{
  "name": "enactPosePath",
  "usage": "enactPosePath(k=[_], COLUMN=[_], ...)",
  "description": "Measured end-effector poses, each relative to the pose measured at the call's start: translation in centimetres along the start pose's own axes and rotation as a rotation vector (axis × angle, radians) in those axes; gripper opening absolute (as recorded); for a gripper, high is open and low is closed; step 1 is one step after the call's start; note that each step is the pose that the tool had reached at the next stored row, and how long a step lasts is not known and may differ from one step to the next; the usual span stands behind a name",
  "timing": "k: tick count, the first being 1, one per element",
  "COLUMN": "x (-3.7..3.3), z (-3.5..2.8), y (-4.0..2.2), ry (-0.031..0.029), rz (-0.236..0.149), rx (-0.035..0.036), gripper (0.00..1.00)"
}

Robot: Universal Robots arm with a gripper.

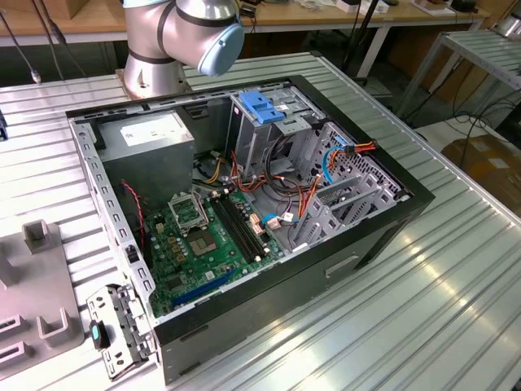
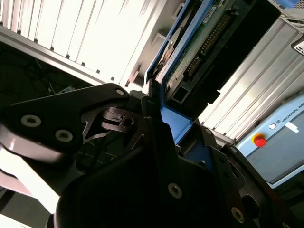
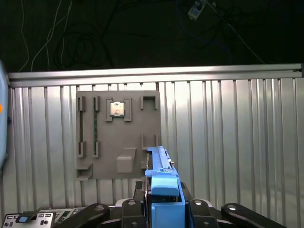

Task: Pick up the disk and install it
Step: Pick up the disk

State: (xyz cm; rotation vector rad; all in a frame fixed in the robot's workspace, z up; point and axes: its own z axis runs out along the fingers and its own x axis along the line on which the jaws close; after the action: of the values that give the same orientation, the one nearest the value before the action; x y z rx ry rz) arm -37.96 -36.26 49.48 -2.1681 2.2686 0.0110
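Now claw clamps disk edge-on, long axis seemingly outward.

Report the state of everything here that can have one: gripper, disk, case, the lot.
gripper: shut on the disk.
disk: held by its blue rail, outside the case, not yet installed.
computer case: lying on its side, side panel off, inside exposed.
memory slots: empty.
processor chip: seated in a pocket of the grey fixture plate.
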Motion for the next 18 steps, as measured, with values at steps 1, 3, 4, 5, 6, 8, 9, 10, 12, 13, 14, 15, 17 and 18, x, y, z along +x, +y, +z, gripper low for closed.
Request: enactPosePath(k=[1,3,4,5,6,8,9,10,12,13,14,15,17,18], x=[0.00,-0.02,-0.02,-0.03,-0.04,-0.04,-0.02,0.07,0.53,0.81,0.95,1.02,1.34,1.45], z=[0.00,0.00,0.00,0.00,0.00,0.00,0.00,0.00,0.00,0.00,0.00,0.00,0.00,0.00], y=[-0.14,-0.36,-0.50,-0.68,-0.84,-1.12,-1.19,-1.24,-1.33,-1.39,-1.41,-1.42,-1.47,-1.50], ry=[0.0000,0.0000,-0.0001,-0.0001,0.0000,-0.0001,-0.0001,0.0000,0.0003,0.0004,0.0005,0.0007,0.0010,0.0011], rz=[0.000,0.000,0.000,0.000,0.000,0.000,0.000,0.000,0.000,0.000,0.000,0.000,0.000,0.000], rx=[0.0000,0.0000,0.0001,0.0001,0.0000,0.0001,0.0001,0.0000,0.0000,0.0000,0.0001,0.0002,0.0002,0.0001], gripper=[0.37,0.37,0.37,0.37,0.37,0.37,0.37,0.37,0.37,0.37,0.37,0.37,0.37,0.37])
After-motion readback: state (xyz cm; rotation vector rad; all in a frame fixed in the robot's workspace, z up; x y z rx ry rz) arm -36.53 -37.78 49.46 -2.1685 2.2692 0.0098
